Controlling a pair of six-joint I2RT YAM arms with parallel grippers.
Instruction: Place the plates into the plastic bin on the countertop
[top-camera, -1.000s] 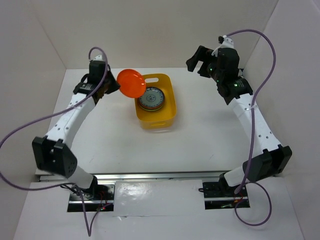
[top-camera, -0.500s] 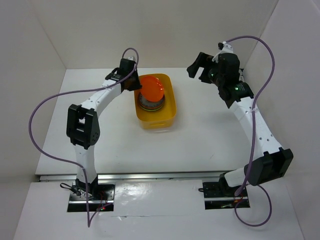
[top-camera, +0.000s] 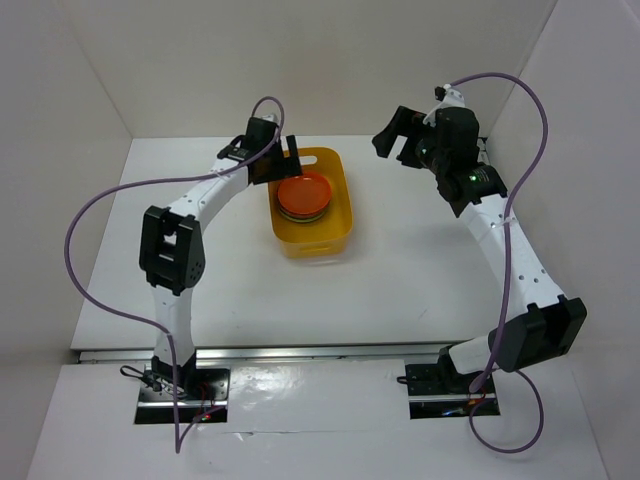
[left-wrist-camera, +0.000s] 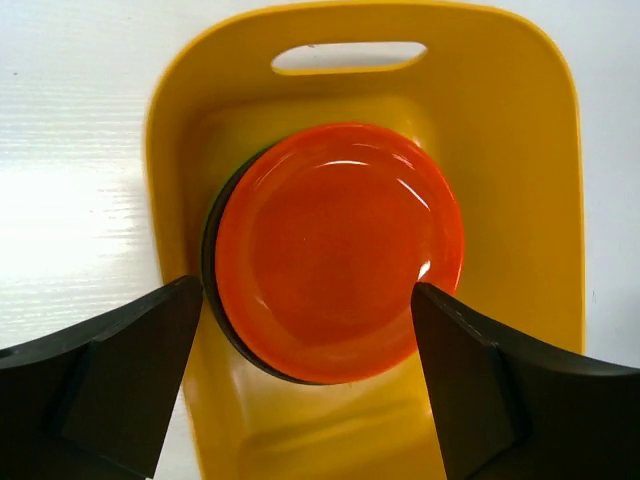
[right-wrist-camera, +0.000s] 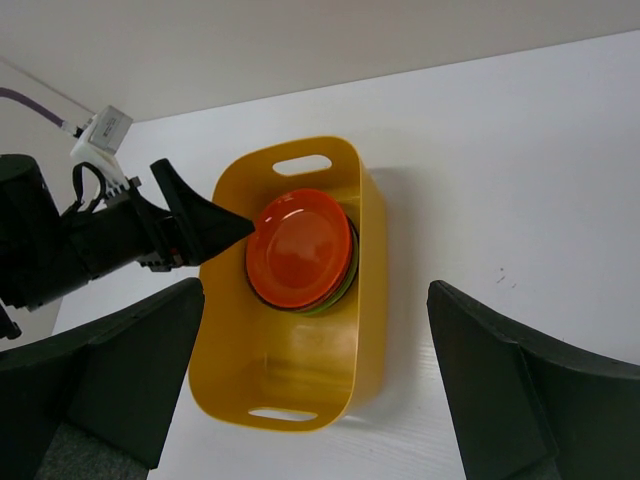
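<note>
The left arm (top-camera: 200, 195) is reaching over the yellow-orange rectangular plastic bin (top-camera: 340, 215). Its jaws are standing wide apart and holding nothing, one finger showing on each side of the wrist view.

The glossy orange round plate (left-wrist-camera: 340, 250) is lying flat inside the bin, on top of a stack of other plates. A dark rim (left-wrist-camera: 210, 275) is peeking out beneath it, and the right wrist view is showing a lime green edge (right-wrist-camera: 350, 275). How many plates are in the stack cannot be told. The bin is sitting on the plain white surface (top-camera: 400, 280), and no plate is showing on the surface outside it.

The orange plate is lying ahead of and below the tilted left jaws, apart from both fingers. Being round, it is offering no long axis. The bin's long side is running away from the arm bases, with a handle slot (left-wrist-camera: 348, 56) at the far end.

The right arm (top-camera: 500, 230) is hanging near the far right wall, well apart from the bin. Its jaws are also spread wide and empty, looking back at the bin.

The left arm is by far the nearer, so the coming move is probably its lifting clear. That calls for backing away up and to the left, since the fingers are reaching in over the bin's left rim.
</note>
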